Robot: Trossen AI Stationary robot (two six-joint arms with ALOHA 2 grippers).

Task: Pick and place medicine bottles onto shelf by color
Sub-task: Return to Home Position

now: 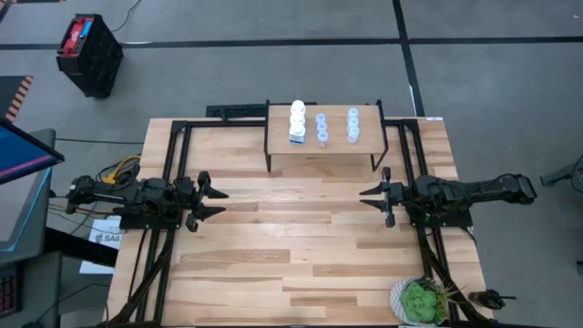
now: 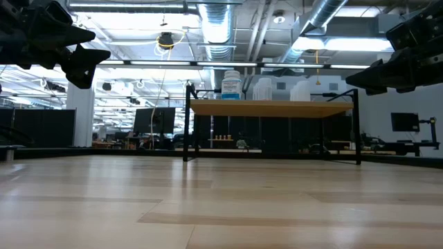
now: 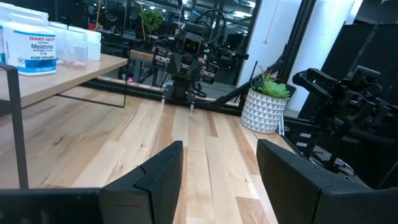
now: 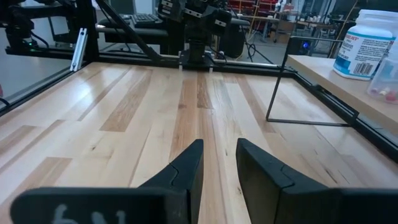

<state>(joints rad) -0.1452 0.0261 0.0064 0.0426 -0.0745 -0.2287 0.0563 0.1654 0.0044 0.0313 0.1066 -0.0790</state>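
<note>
- Left gripper (image 1: 219, 201) hangs over the table's (image 1: 273, 246) left side, fingers about half open, holding nothing.
- Right gripper (image 1: 366, 199) faces it from the right side, fingers parted less, also empty.
- Shelf (image 1: 323, 153) stands at the far edge. White bottles (image 1: 297, 118) line its left end, with clear bottles (image 1: 352, 125) in two rows beside them.
- Potted plant (image 1: 419, 301) sits at the near right corner.

Upright medicine bottles (image 1: 322, 128) in three colour-sorted columns (whites at one end) atop the shelf (image 1: 328, 157).
</note>
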